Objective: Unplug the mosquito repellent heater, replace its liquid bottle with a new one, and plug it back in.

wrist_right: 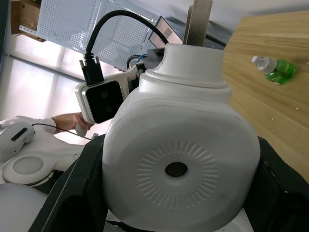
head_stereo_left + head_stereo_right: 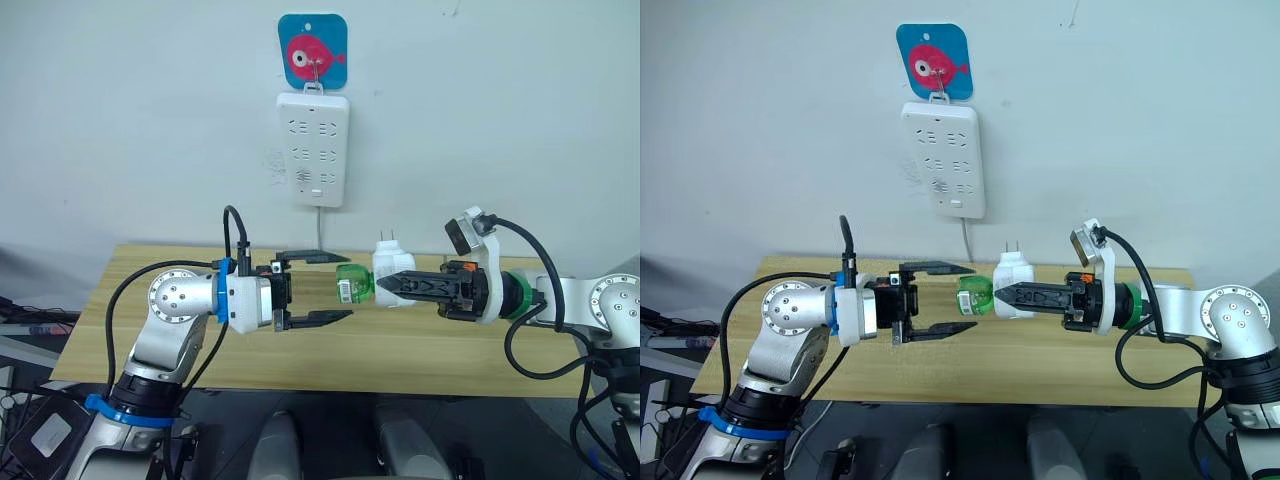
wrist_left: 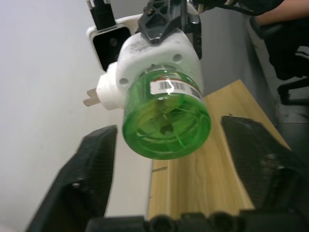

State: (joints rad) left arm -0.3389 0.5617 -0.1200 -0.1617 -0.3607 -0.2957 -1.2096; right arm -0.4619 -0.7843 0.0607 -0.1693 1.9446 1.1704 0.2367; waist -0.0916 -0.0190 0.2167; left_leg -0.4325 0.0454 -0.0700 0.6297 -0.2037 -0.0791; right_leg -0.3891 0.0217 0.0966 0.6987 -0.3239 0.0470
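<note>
My right gripper [image 2: 386, 287] is shut on the white mosquito repellent heater [image 2: 392, 268], holding it in the air above the table with its two prongs pointing up. Its liquid bottle [image 2: 352, 283], translucent green with a barcode label, sticks out sideways from the heater toward my left gripper [image 2: 345, 287]. That gripper is open, and its fingertips [image 3: 99, 159] flank the bottle's base [image 3: 166, 116] with gaps on both sides. The new one [image 1: 275, 70], green with a white cap, stands on the wooden table in the right wrist view.
A white power strip [image 2: 313, 148] hangs on the wall under a blue fish card [image 2: 312, 50], its cord running down behind the wooden table [image 2: 150, 335]. A person's hand [image 1: 72, 123] is off to the side in the right wrist view.
</note>
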